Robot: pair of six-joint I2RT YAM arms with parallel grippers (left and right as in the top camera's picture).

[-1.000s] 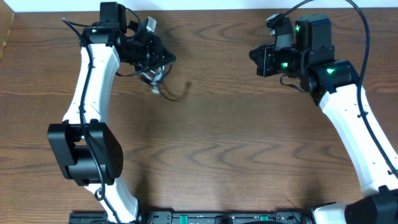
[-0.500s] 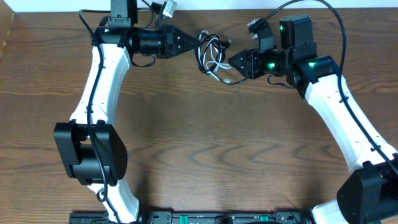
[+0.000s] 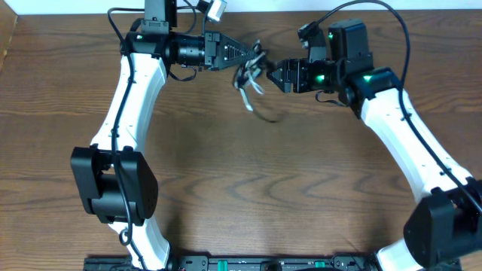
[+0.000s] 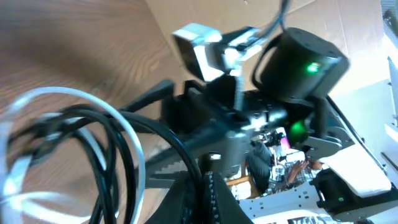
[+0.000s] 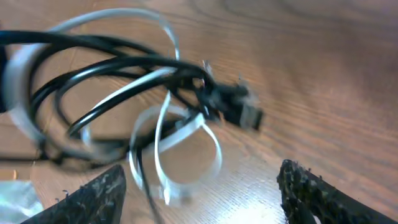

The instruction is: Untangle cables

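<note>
Overhead view puts the cables (image 3: 251,74) at about 12 o'clock on the table (image 3: 241,188), close to the far edge, bunched in one loose knot between the two arms. The black cable (image 5: 124,65) makes several wide loops, and the white cable (image 5: 186,134) threads through them in smaller curls. A dark plug (image 5: 242,113) sticks out at 3 o'clock of the knot in the right wrist view. One black tail droops toward 6 o'clock, which suggests the bundle is lifted and hanging, not lying flat.

At 10 o'clock of the knot, the left gripper (image 3: 251,54) is clenched on the cables. The left wrist view shows black strands running down into its closed tips, though blur hides exactly which strands are pinched. That grip most likely serves as an anchor, holding the knot up so its loops spread out and can be picked apart.

At 3 o'clock of the knot, the right gripper (image 3: 276,73) faces the bundle with its jaws released. Its fingers (image 5: 93,196) stand wide apart on either side of the lower loops, touching nothing. It seems to be lined up to take a single strand, probably the white curl or the plug end, and pull it away from the anchored side. The cords are not yet separated.
</note>
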